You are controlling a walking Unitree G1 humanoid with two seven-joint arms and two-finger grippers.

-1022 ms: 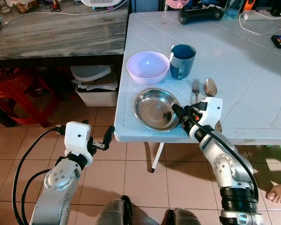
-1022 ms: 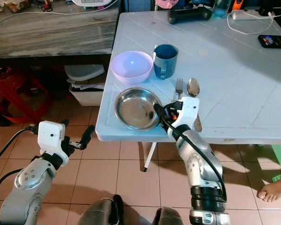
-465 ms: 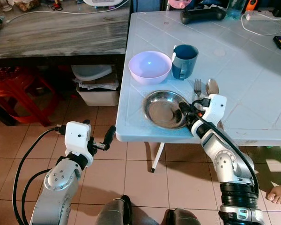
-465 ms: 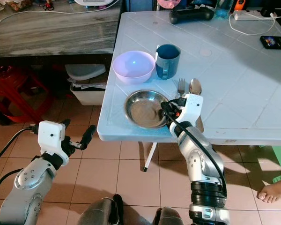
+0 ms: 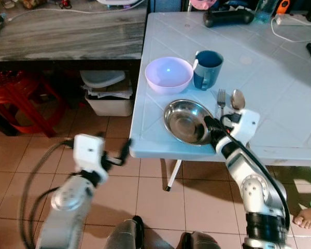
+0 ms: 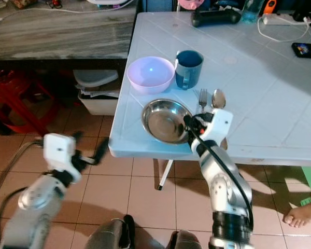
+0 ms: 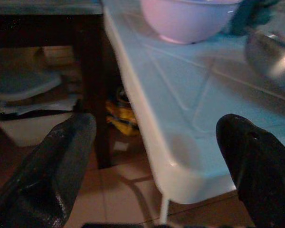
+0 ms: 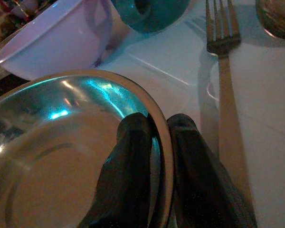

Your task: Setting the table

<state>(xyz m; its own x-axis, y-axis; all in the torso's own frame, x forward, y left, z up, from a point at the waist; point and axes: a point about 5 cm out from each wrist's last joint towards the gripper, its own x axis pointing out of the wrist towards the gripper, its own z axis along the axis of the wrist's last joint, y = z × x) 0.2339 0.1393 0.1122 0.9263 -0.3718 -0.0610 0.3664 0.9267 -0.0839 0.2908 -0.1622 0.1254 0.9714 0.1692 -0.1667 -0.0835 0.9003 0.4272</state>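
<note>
Left arm (image 5: 75, 181) motion-blurred; spoon (image 8: 278, 19) cut off by edge.

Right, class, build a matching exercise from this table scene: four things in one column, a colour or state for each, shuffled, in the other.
Things:
1. bowl
2. mug
3. steel plate
4. left gripper

Descriptions:
A. rim pinched by the right gripper
B. pale purple
C. open, off the table, above the floor
D. dark teal

Pairs: 1-B, 2-D, 3-A, 4-C

Both eye views look down from the head onto the white plastic desk (image 5: 259, 72); wrist views sit close, sharing its round steel plate (image 8: 61, 156).
</note>
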